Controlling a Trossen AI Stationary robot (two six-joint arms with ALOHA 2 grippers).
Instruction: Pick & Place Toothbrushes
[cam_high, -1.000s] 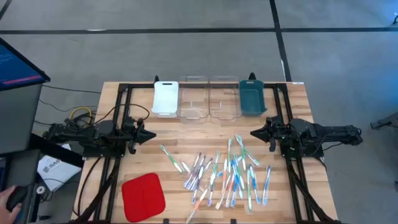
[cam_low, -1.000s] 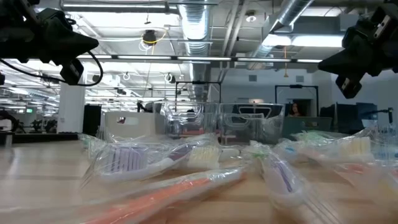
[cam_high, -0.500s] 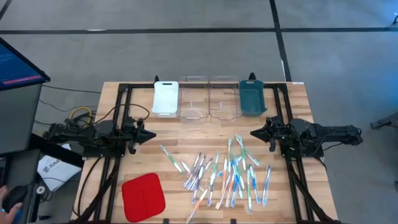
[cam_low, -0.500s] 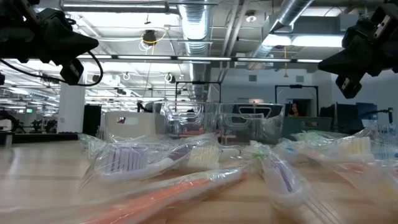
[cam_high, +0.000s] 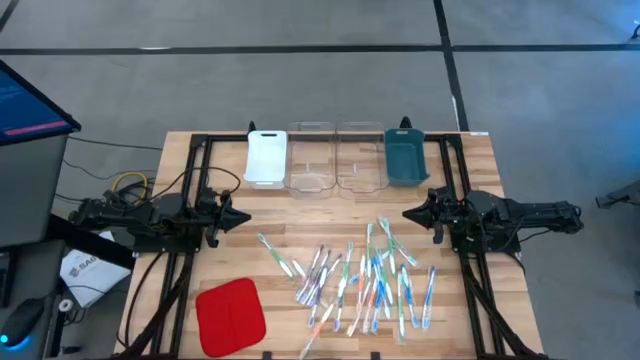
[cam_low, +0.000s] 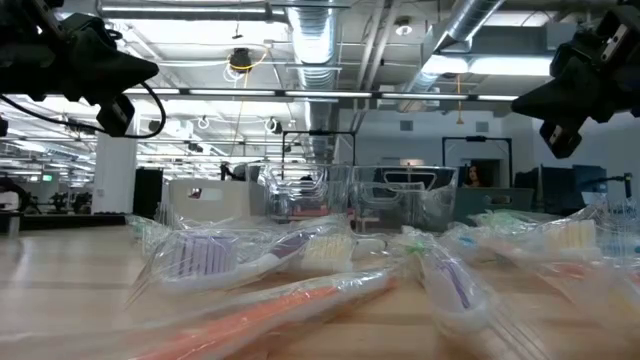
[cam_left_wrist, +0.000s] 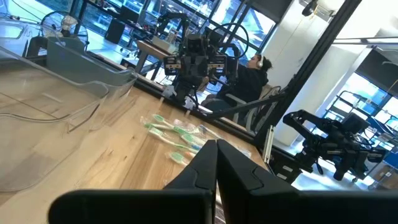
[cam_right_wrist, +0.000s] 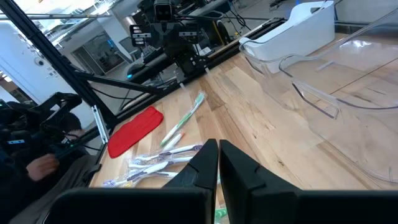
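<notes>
- Toothbrushes (cam_high: 365, 282): roughly twenty slim brushes lie loose in a scattered pile on the wooden desk (cam_high: 470, 165). Seen from above, the pile sits at about 5 o'clock from the desk centre, between the two arms and nearer the right one.
- Handles are pale with blue, green and pink-orange accents. The low view shows them in clear plastic wrappers.
- One brush (cam_high: 280, 258) lies apart at the pile's 10 o'clock edge, angled toward the left arm.
- Left tool (cam_high: 243, 215): closed, with nothing between the fingers. It hovers at the 9 o'clock side of the desk, pointing toward 3 o'clock, well apart from the pile.
- Right tool (cam_high: 408, 214): closed, holding nothing. It hovers at the 3 o'clock side, pointing toward 9 o'clock, near the upper end of the pile but not touching it.
- Four trays stand in a row along the 12 o'clock edge of the desk: a white tray (cam_high: 266, 157), two clear trays (cam_high: 311, 157) (cam_high: 359, 157), and a teal tray (cam_high: 406, 155). No brush is visible in any of them.
- A red pad (cam_high: 230, 316) lies flat at about 7 o'clock, near the front edge, well apart from the pile.
- A seated person (cam_left_wrist: 252, 74) shows in the left wrist view, in the room beyond the desk.
</notes>
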